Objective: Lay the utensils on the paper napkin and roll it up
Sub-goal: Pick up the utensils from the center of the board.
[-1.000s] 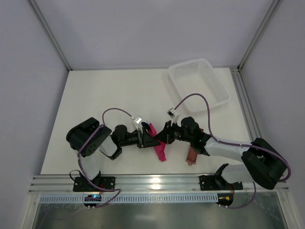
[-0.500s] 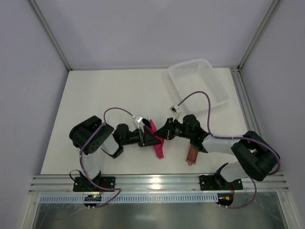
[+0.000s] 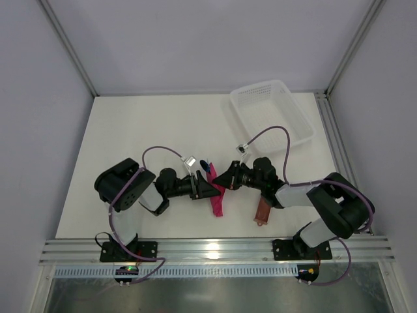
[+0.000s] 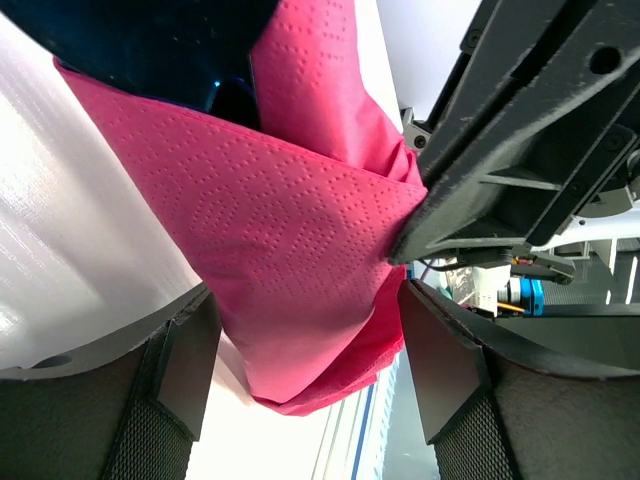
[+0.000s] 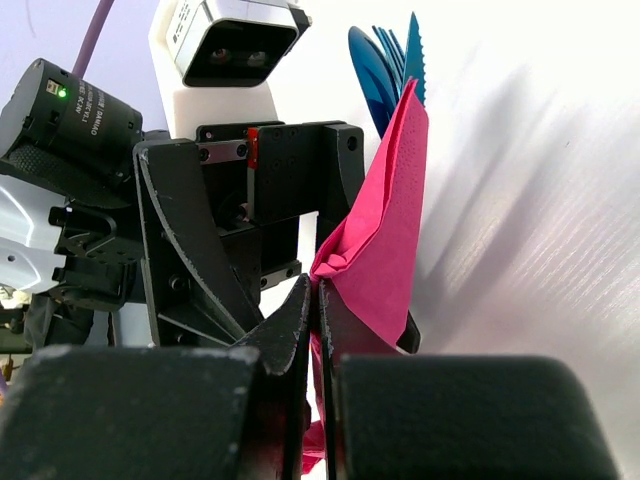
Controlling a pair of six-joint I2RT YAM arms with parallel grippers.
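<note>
Pinching a napkin (image 3: 217, 203) fold in the clamped right gripper (image 5: 315, 300), likely holding the wrap tight around utensils (image 3: 206, 165) poking from the napkin's far end; straddling it with the left gripper (image 4: 310, 340) spread wide.

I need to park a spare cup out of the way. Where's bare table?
Free: far-left table, from the back wall to the left arm, left of the white basket. Crowded: near centre, where the right arm meets it over the paper napkin, brown sleeve alongside.
</note>
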